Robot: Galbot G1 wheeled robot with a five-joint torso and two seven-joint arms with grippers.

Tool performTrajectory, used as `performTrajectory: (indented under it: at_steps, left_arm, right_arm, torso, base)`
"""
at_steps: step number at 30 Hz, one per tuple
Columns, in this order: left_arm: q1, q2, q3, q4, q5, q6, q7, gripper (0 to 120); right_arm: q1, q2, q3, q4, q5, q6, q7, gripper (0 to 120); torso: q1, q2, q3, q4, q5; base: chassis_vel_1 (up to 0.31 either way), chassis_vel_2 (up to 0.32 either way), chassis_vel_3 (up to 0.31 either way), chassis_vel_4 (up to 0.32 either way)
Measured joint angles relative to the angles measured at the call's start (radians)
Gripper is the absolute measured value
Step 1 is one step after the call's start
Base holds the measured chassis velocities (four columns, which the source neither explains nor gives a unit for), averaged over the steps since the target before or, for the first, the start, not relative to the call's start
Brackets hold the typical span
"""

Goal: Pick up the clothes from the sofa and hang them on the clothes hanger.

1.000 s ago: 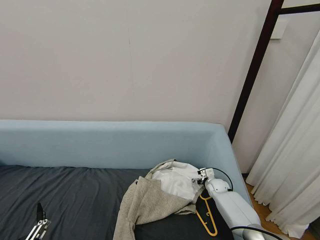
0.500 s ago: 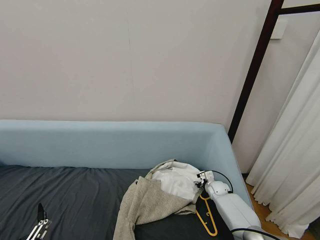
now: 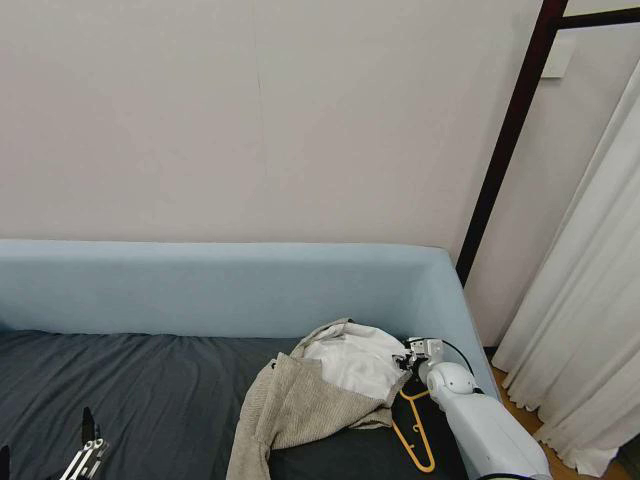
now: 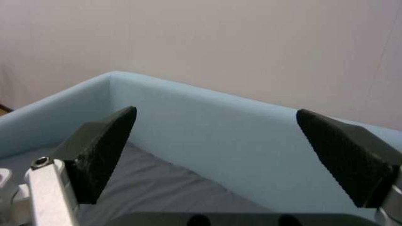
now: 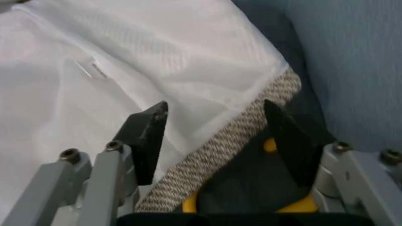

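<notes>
Sofa (image 3: 200,290): clothes (image 3: 345,368) hem btwn spread right claw (image 5: 215,107) tips.

Right gripper (image 3: 408,357) sits at the edge of the clothes (image 3: 330,385) nearest the sofa arm (image 3: 455,305). In my right wrist view the hem of the clothes (image 5: 220,155) runs between the spread fingers (image 5: 150,136), with the hanger (image 5: 300,205) under it on the seat (image 3: 150,385). The sofa arm lies just to this gripper's right, with the rack post (image 3: 505,150) beyond it and the curtain (image 3: 590,330) farther right. Left gripper (image 3: 86,450) is well to the left of the clothes, over the seat. The backrest (image 4: 207,127) is ahead of it.
</notes>
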Motion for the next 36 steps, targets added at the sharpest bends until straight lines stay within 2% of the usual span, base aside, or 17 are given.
performTrajectory:
  at_steps: [1,2,6,7,9,18,21,22,26,28,29,31,33,36]
  left_arm:
    - [0.0,0.001,0.0,0.0,0.0,0.0,0.0,100]
    - [0.0,0.001,0.0,0.0,0.0,0.0,0.0,100]
    - [-0.001,0.001,0.0,0.004,0.0,0.001,0.001,100]
    - [-0.001,0.001,0.0,0.004,0.0,0.001,0.001,100]
    - [-0.003,-0.002,0.002,0.005,0.001,0.002,0.002,100]
    - [0.008,-0.002,-0.003,-0.001,0.003,0.001,0.002,100]
    - [0.01,-0.005,-0.003,-0.002,0.005,0.0,0.001,100]
    - [0.01,-0.005,-0.003,-0.002,0.005,0.0,0.001,100]
    - [0.016,-0.008,-0.004,-0.016,0.008,-0.001,0.001,100]
    - [0.017,-0.007,-0.005,-0.017,0.008,-0.001,0.001,100]
    - [0.02,-0.006,-0.008,-0.021,0.008,-0.001,-0.001,100]
    - [0.022,-0.006,-0.009,-0.021,0.008,-0.001,-0.002,100]
    - [0.026,-0.008,-0.009,-0.024,0.009,-0.003,-0.004,100]
    - [0.027,-0.009,-0.008,-0.025,0.011,-0.004,-0.005,100]
  right_arm:
    - [-0.008,0.001,0.01,0.011,0.025,-0.013,0.016,73]
    - [-0.008,0.001,0.01,0.011,0.025,-0.013,0.016,73]
    - [-0.028,0.025,0.06,0.04,0.107,-0.027,0.059,90]
    - [-0.028,0.025,0.06,0.04,0.107,-0.027,0.059,90]
    - [-0.03,0.044,0.089,0.027,0.121,-0.025,0.068,98]
    - [-0.022,0.058,0.13,-0.057,0.086,0.025,0.023,100]
    - [-0.015,0.067,0.139,-0.062,0.095,0.04,0.0,90]
    - [-0.015,0.067,0.139,-0.062,0.095,0.04,0.0,90]
    - [-0.005,0.073,0.143,-0.078,0.101,0.052,-0.014,72]
    - [-0.005,0.073,0.144,-0.08,0.101,0.052,-0.016,70]
    - [-0.003,0.073,0.146,-0.086,0.101,0.054,-0.02,63]
    - [-0.002,0.073,0.148,-0.088,0.101,0.055,-0.022,59]
    - [-0.002,0.074,0.15,-0.093,0.098,0.06,-0.028,48]
    - [-0.002,0.075,0.15,-0.096,0.092,0.067,-0.031,39]
  torso:
    - [0.0,0.0,0.0,0.0001,0.0]
    - [0.0,0.0,0.0,0.0001,0.0]
    - [0.0,0.0,0.0,0.0003,-0.0001]
    - [0.0,0.0,0.0,0.0003,-0.0001]
    - [0.0,0.0,0.0,0.0005,-0.0001]
    - [0.0,0.0,0.0,0.0,-0.0001]
    - [0.0,0.0,0.0,0.0004,-0.0001]
    - [0.0,0.0,0.0,0.0004,-0.0001]
    - [0.0,0.0,0.0,0.0003,-0.0001]
    - [0.0,0.0,0.0,0.0003,-0.0001]
    - [0.0,0.0,0.0,0.0003,-0.0001]
    - [0.0,0.0,0.0,0.0002,-0.0001]
    - [0.0,0.0,0.0,0.0002,-0.0001]
    - [0.0,0.0,0.0,0.0003,-0.0001]
  base:
    - [0.0,0.0,0.0,0.0]
    - [0.0,0.0,0.0,0.0]
    - [0.0,0.0,0.0,0.0]
    - [0.0,0.0,0.0,0.0]
    - [0.0,0.0,0.0,0.0]
    - [0.0,0.0,0.0,0.0]
    - [0.0,0.0,0.0,0.0]
    - [0.0,0.0,0.0,0.0]
    - [0.0,0.0,0.0,0.0]
    - [0.0,0.0,0.0,0.0]
    - [0.0,0.0,0.0,0.0]
    - [0.0,0.0,0.0,0.0]
    - [0.0,0.0,0.0,0.0]
    - [0.0,0.0,0.0,0.0]
